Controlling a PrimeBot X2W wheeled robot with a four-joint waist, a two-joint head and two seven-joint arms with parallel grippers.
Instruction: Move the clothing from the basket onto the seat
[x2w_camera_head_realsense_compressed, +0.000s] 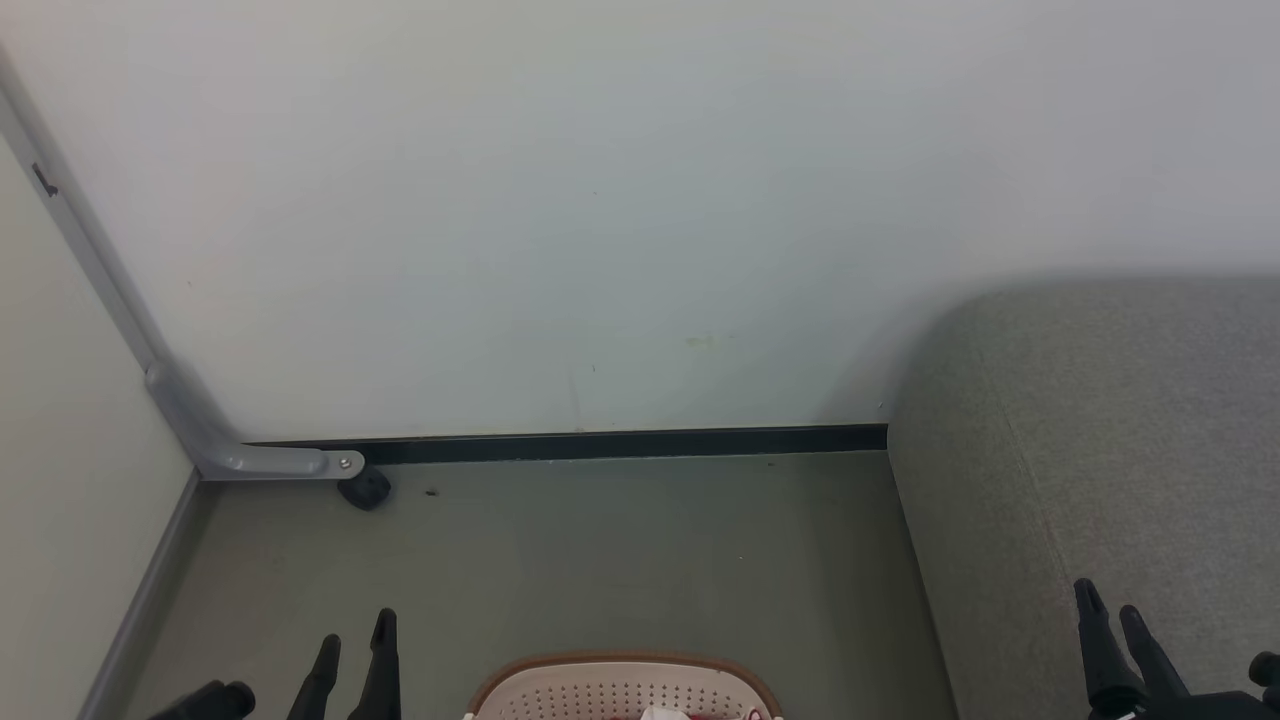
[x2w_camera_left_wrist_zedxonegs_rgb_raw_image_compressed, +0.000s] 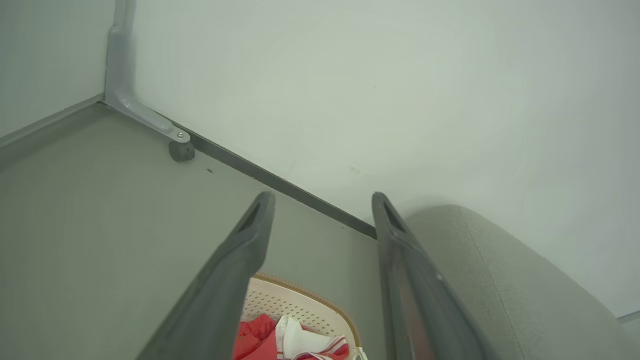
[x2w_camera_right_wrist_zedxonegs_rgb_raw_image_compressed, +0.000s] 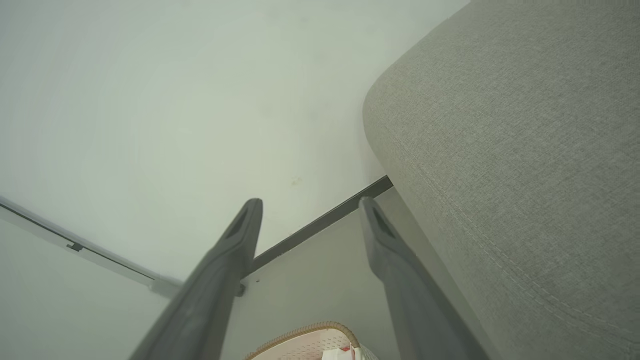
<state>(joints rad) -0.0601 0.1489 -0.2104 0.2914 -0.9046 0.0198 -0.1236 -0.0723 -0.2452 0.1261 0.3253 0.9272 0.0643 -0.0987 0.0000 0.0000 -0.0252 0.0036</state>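
The cream basket (x2w_camera_head_realsense_compressed: 600, 685) with a brown rim stands on the floor at the bottom middle of the head view, cut off by the frame edge. Red and white clothing (x2w_camera_left_wrist_zedxonegs_rgb_raw_image_compressed: 290, 342) lies inside the basket (x2w_camera_left_wrist_zedxonegs_rgb_raw_image_compressed: 295, 302); a scrap of clothing (x2w_camera_head_realsense_compressed: 665, 714) peeks over its rim. The grey-green seat (x2w_camera_head_realsense_compressed: 1120, 440) fills the right side, beside the basket. My left gripper (x2w_camera_head_realsense_compressed: 355, 645) hangs open to the basket's left, empty. My right gripper (x2w_camera_head_realsense_compressed: 1112, 615) is open over the seat's front part. In the wrist views the two fingers of each gripper (x2w_camera_right_wrist_zedxonegs_rgb_raw_image_compressed: 310, 210) stand wide apart with nothing between them.
A pale wall (x2w_camera_head_realsense_compressed: 560, 220) with a dark skirting strip (x2w_camera_head_realsense_compressed: 620, 443) closes the far side. A grey metal bracket (x2w_camera_head_realsense_compressed: 270, 460) with a small black wheel (x2w_camera_head_realsense_compressed: 365, 488) sits in the left corner. Grey-green floor (x2w_camera_head_realsense_compressed: 620, 560) lies between wall, basket (x2w_camera_right_wrist_zedxonegs_rgb_raw_image_compressed: 305, 342) and seat (x2w_camera_right_wrist_zedxonegs_rgb_raw_image_compressed: 520, 150).
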